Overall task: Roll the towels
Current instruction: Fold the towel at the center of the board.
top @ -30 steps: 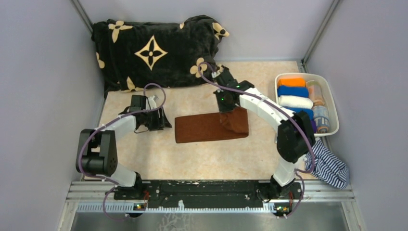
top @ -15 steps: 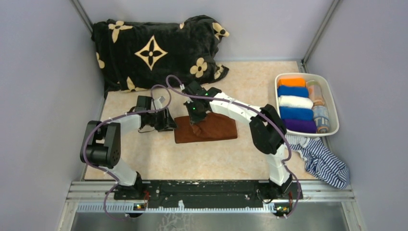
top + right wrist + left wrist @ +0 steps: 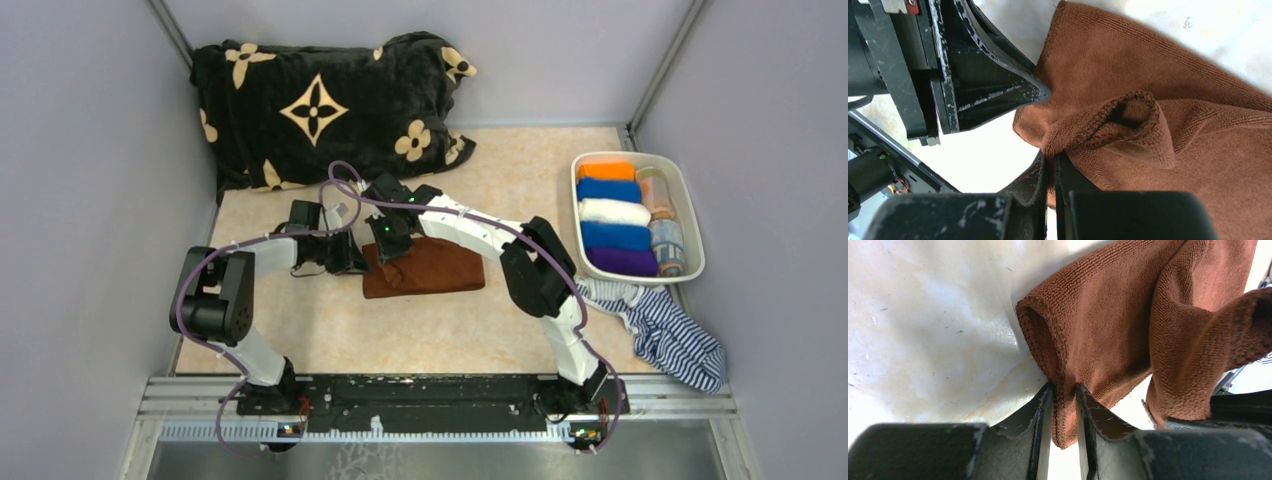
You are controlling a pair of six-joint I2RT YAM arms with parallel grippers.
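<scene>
Your left gripper pinched narrow on the brown towel's left hem, your right gripper clamped tight on a doubled-over fold just beside it, towel lying mid-table, rolled towels in the white bin at right.

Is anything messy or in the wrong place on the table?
Yes. The striped cloth lies crumpled in a heap right by the white bin, while the rolled towels sit tidily inside. The brown towel is bunched up too, but the left gripper and right gripper are pinching it.
</scene>
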